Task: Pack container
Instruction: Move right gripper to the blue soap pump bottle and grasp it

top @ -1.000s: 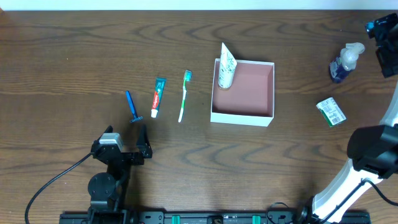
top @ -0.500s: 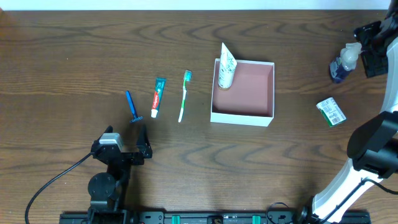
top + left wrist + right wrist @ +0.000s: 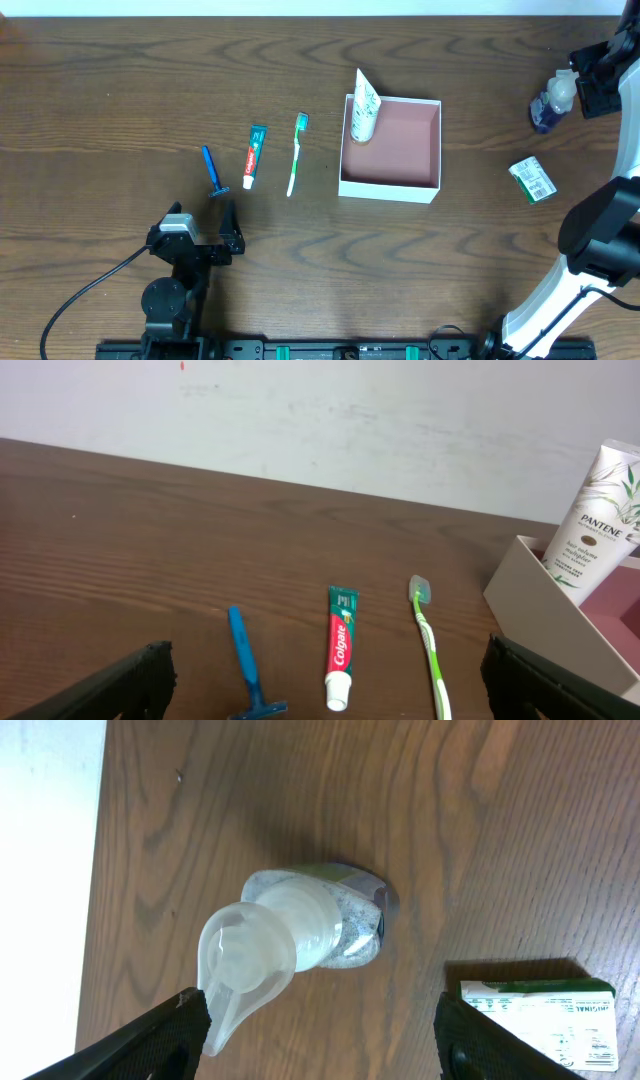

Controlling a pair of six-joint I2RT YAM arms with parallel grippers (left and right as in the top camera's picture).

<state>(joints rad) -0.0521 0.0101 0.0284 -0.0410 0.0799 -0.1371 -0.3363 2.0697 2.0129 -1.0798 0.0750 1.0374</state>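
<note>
The container (image 3: 390, 186), white outside and dusty pink inside, sits mid-table with a white Pantene tube (image 3: 364, 108) standing in its left corner; both also show in the left wrist view, the container (image 3: 540, 610) and the tube (image 3: 597, 520). Left of it lie a green toothbrush (image 3: 295, 153), a Colgate tube (image 3: 253, 155) and a blue razor (image 3: 211, 171). My left gripper (image 3: 222, 232) is open and empty near the front, in front of the razor. My right gripper (image 3: 592, 78) is open above a pump bottle (image 3: 552, 102) at the far right, its fingers (image 3: 320, 1038) straddling the pump head (image 3: 250, 960).
A small green-and-white box (image 3: 531, 180) lies on the table right of the container, near the bottle; it also shows in the right wrist view (image 3: 535, 1015). A cable runs from the left gripper's wrist toward the front edge.
My right gripper has moved left and down, from the far right edge to over the pump bottle. The left arm and the items have not moved.
</note>
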